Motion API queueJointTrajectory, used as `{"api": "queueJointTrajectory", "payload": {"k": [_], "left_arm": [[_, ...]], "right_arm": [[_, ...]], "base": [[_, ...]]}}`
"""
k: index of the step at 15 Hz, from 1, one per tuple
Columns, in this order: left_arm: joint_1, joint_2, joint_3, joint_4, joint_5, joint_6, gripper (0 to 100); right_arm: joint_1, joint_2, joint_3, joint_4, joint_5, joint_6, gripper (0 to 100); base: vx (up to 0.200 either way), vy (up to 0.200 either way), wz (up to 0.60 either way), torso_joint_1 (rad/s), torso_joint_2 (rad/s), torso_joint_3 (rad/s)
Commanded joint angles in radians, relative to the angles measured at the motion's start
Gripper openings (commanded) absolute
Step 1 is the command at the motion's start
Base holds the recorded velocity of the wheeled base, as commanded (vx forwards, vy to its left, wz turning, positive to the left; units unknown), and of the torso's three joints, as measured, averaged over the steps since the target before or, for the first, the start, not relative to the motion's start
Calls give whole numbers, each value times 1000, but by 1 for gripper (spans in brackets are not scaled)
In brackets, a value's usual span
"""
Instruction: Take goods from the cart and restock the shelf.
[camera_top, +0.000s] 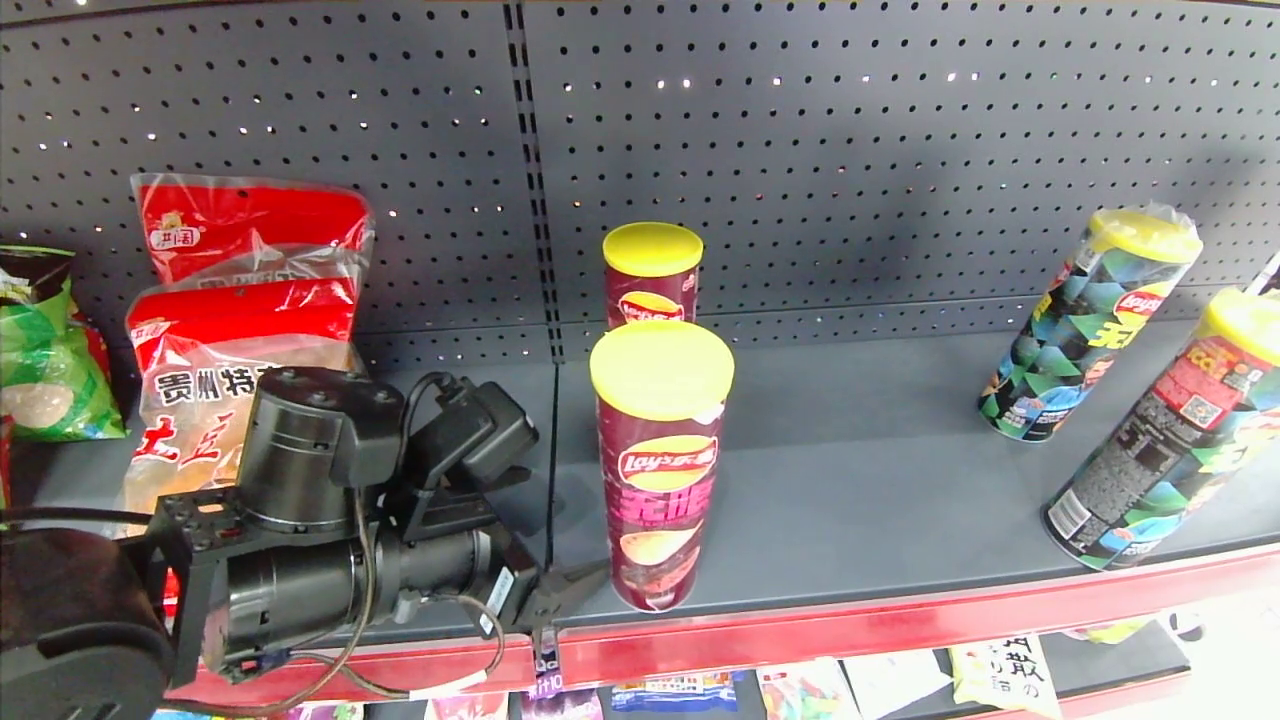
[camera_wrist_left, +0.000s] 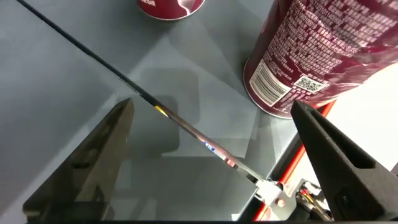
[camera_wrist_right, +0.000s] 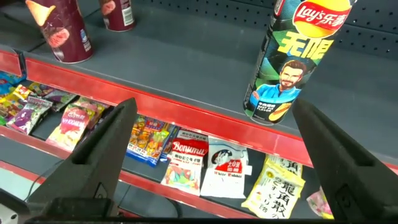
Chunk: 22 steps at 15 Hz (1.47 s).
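With the purple chip can (camera_top: 660, 470) upright near the front lip of the shelf (camera_top: 880, 480) and the left gripper (camera_wrist_left: 212, 104) spread wide just beside its base, the arm should likely draw straight back without clipping it; the right gripper (camera_wrist_right: 214, 106) gapes too.

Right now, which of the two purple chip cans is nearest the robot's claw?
The front can, at the shelf's red edge beside the left gripper; the rear can stands behind it.

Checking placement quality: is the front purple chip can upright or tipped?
Upright. The front purple can stands on its base on the shelf, yellow lid level on top.
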Motion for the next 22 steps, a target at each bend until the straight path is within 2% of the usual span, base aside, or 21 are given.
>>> {"api": "queueJointTrajectory", "payload": {"k": [1,3,6,7,9,10,12,13,14,16,17,18,19,20,22], "left_arm": [[0,4,-2,0,-1,0,100],[0,-18,19,0,4,-2,100],[5,-122,105,1,50,-8,100],[16,-206,163,1,87,-8,100],[26,-355,211,23,165,-11,100],[66,-499,228,89,222,-19,100],[150,-673,225,216,236,-48,100],[256,-869,205,439,239,-80,100],[327,-1001,179,618,239,-111,100],[477,-1225,94,1005,239,-181,100],[506,-1265,79,1075,239,-201,100],[614,-1363,62,1229,240,-261,100],[624,-1371,64,1236,240,-264,100],[710,-1475,107,1272,236,-267,100],[712,-1515,143,1233,225,-267,100]], "right_arm": [[0,5,0,0,0,0,100],[0,5,0,0,0,0,100],[-1,5,9,0,0,0,100],[-3,6,15,1,-3,0,100],[-13,5,25,21,-18,1,100],[-17,-3,31,40,-21,15,100],[-27,-18,52,49,-35,17,100],[-72,-35,80,51,-83,20,100],[-119,-46,89,51,-95,26,100],[-276,-58,89,95,-95,27,100],[-316,-66,91,112,-95,29,100],[-438,-104,95,189,-92,55,100],[-449,-110,98,195,-92,58,100],[-527,-187,143,233,-90,69,100],[-523,-182,186,166,-64,98,100]], "base": [[0,0,0,0,0,0],[0,0,0,0,0,0],[0,0,0,0,0,0],[0,0,0,0,0,0],[0,0,0,0,0,0],[0,0,0,0,0,0],[0,0,0,0,0,0],[0,0,0,0,0,0],[0,0,0,0,0,0],[0,0,0,0,0,0],[0,0,0,0,0,0],[0,0,0,0,0,0],[0,0,0,0,0,0],[0,0,0,0,0,0],[0,0,0,0,0,0]]}}
